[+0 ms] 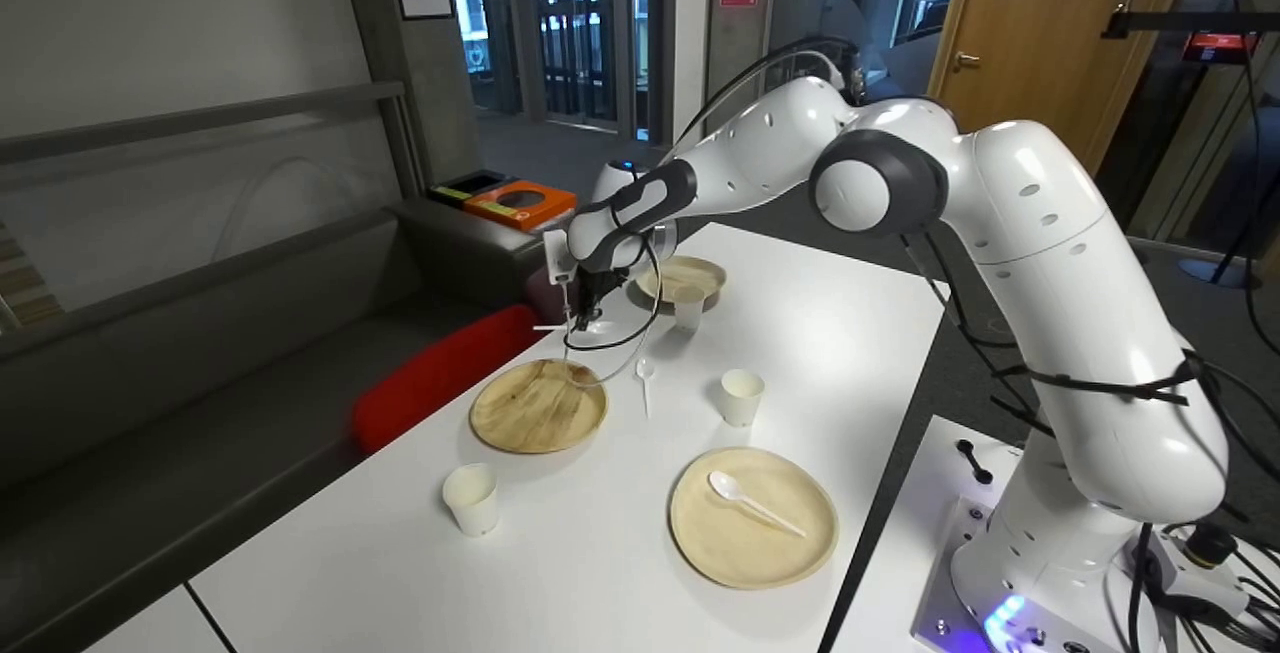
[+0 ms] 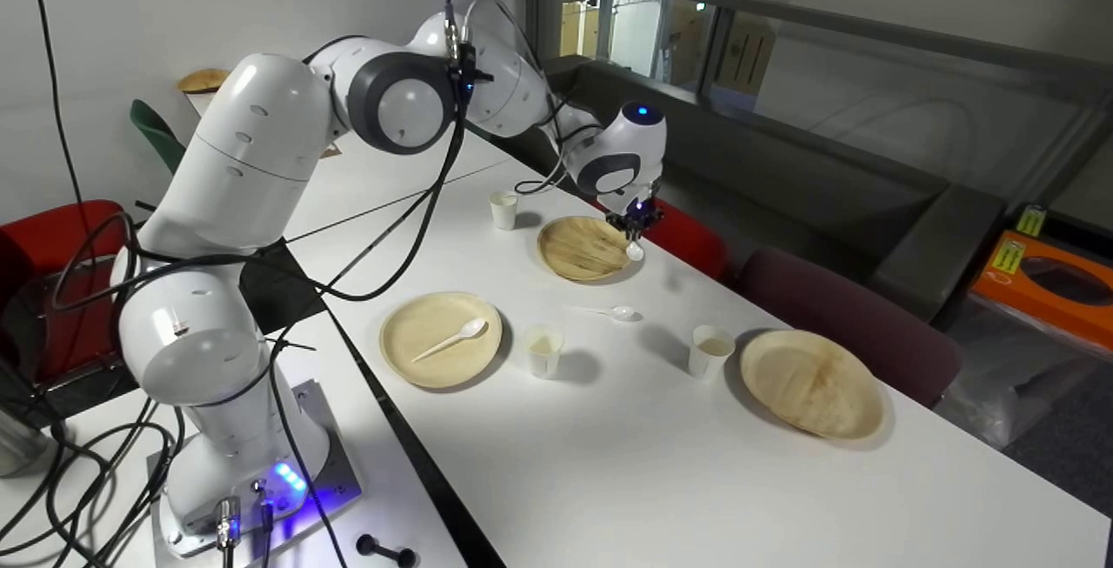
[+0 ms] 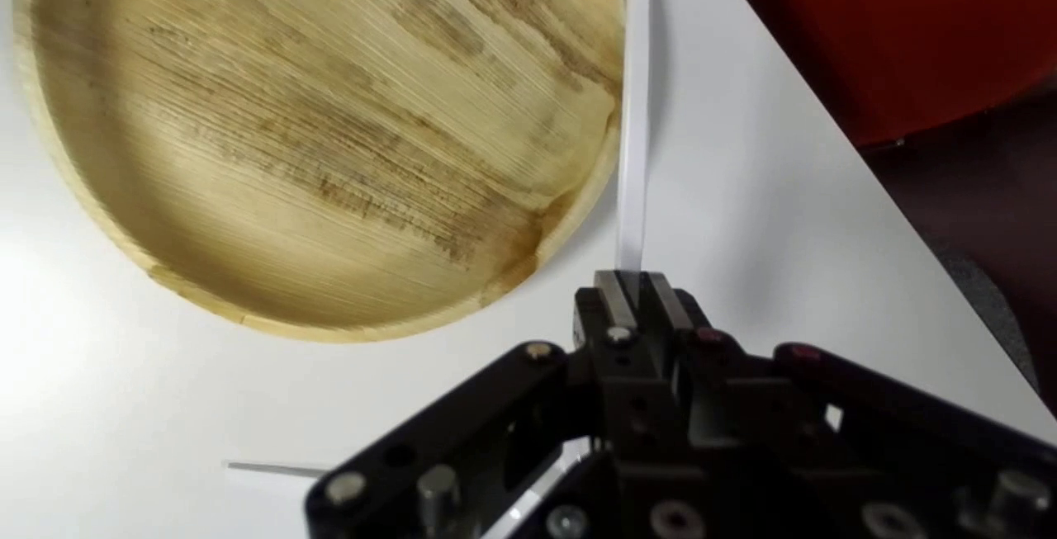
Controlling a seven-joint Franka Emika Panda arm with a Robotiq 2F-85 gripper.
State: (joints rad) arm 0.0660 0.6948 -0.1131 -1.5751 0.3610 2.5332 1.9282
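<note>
The black two-fingered gripper [image 3: 636, 287] is clamped around a white spoon [image 3: 633, 110], pinching it partway along its handle. In the wrist view the grip sits right of centre, and the handle runs up from it to near the top edge, alongside the right rim of a round, wood-grained plate [image 3: 330, 151] that fills the upper left. Handle and rim overlap from this angle; whether they touch cannot be told. In an exterior view, the bowl of the held spoon shows just under the gripper, right of the frame's centre. A red chair [image 3: 933, 44] fills the wrist view's upper right corner, past the edge of the white table [image 3: 826, 300].

In an exterior view, a second spoon [image 2: 623, 313] lies on the table just right of the frame's centre. A pale plate [image 2: 409, 342], left of centre, carries a third spoon [image 2: 449, 342]. A far plate [image 2: 813, 384] sits at lower right, near a maroon chair [image 2: 835, 316]. Three cups stand upright: a small cup [image 2: 503, 210] near upper centre, a middle cup [image 2: 543, 353] beside the pale plate, and a right-hand cup [image 2: 710, 350] beside the far plate. A dark sofa [image 2: 826, 203] stretches across the upper right.
</note>
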